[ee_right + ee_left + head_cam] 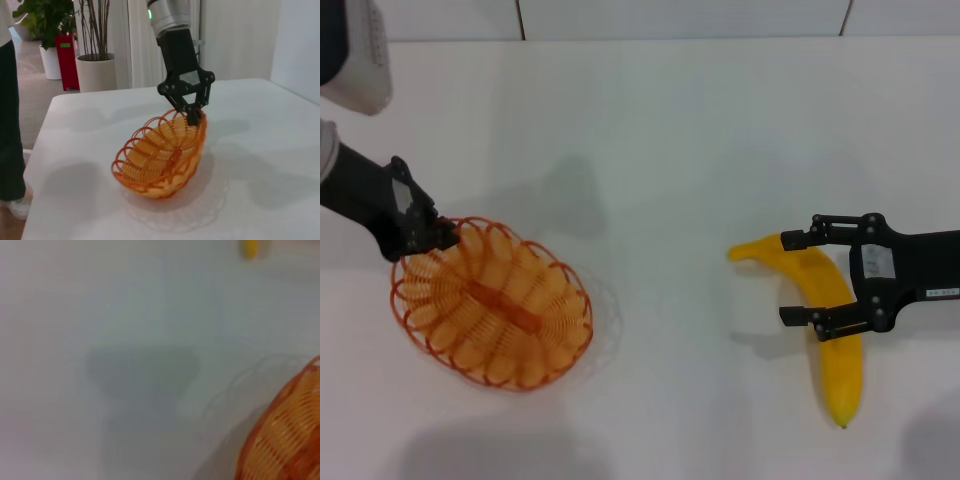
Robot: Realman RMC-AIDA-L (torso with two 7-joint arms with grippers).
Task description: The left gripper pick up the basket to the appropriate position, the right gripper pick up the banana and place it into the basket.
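Observation:
The orange wire basket [490, 310] is at the left of the white table. My left gripper [432, 236] is shut on its far-left rim. In the right wrist view the left gripper [193, 114] pinches the rim and the basket [160, 160] is tilted, its held end raised. Part of the basket [287, 440] shows in the left wrist view, with the banana's tip [250, 247] far off. The yellow banana [840, 370] lies on the table at the right. My right gripper [800, 280] is open, one finger on each side of the banana's stem half.
The white table [670, 150] runs to a wall at the back. Beyond the table's edge [45, 130] in the right wrist view stand potted plants [95, 70], a red bin [67, 57] and a person's leg [9, 125].

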